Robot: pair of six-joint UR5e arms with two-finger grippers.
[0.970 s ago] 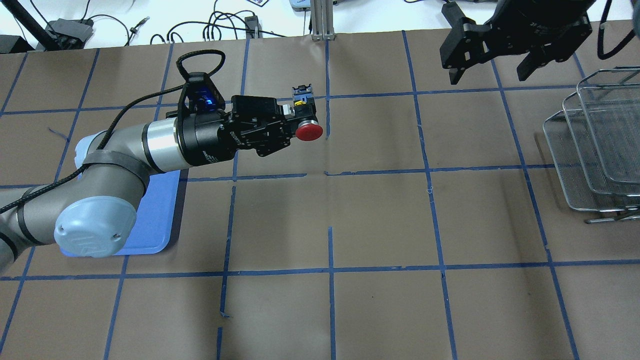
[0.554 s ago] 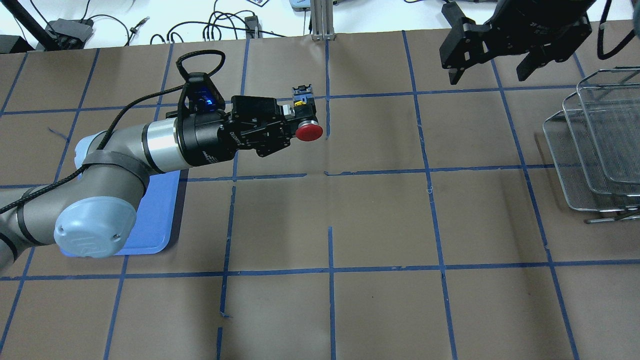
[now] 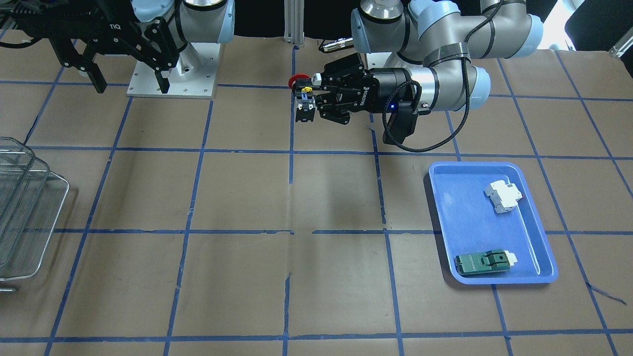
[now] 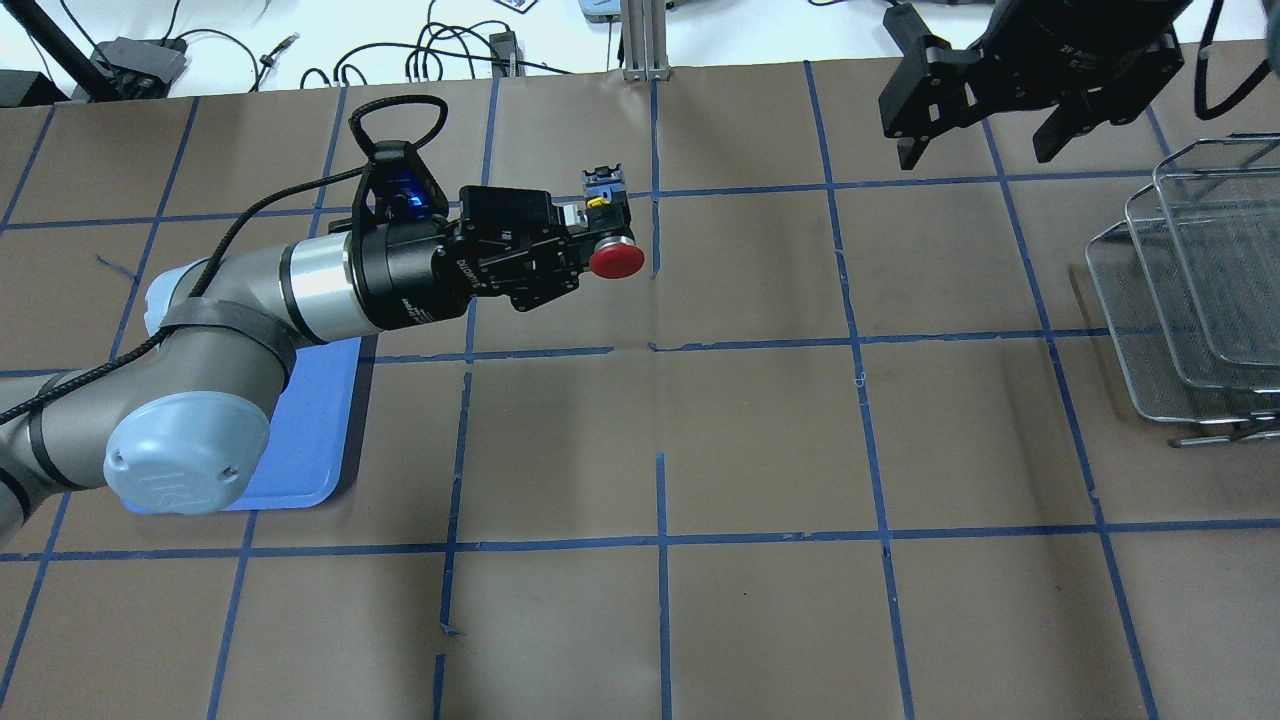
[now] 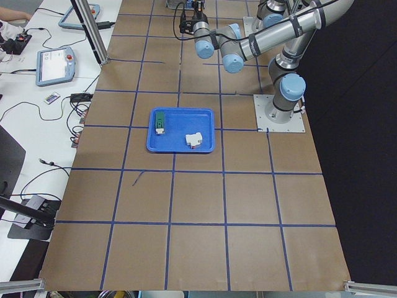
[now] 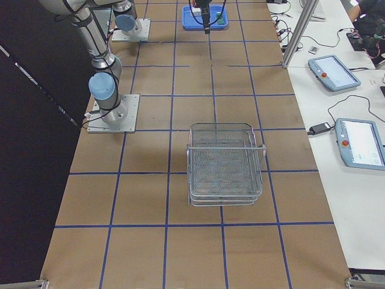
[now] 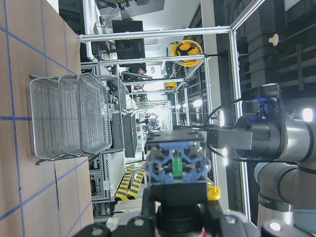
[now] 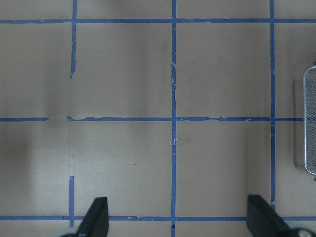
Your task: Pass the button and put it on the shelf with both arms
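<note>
My left gripper [image 4: 598,232] is shut on the button [image 4: 616,260], holding it sideways above the table's middle back. The red cap points toward the robot and the yellow and blue contact block points away. It also shows in the front-facing view [image 3: 302,96] and close up in the left wrist view [image 7: 177,165]. My right gripper [image 4: 978,140] is open and empty, high above the table's far right, with both fingertips [image 8: 96,219] low in its wrist view. The wire-mesh shelf [image 4: 1150,330] stands at the right edge, but at the left edge in the front-facing view [image 3: 29,222].
A blue plastic tray [image 3: 445,217] under the left arm holds a white breaker block [image 3: 503,196] and a flat dark-green module [image 3: 482,262]. An aluminium post [image 4: 645,40] stands at the table's far edge. Brown paper with blue tape lines covers the table.
The left arm has shifted very slightly with the button still in its gripper. The right arm has not moved.
</note>
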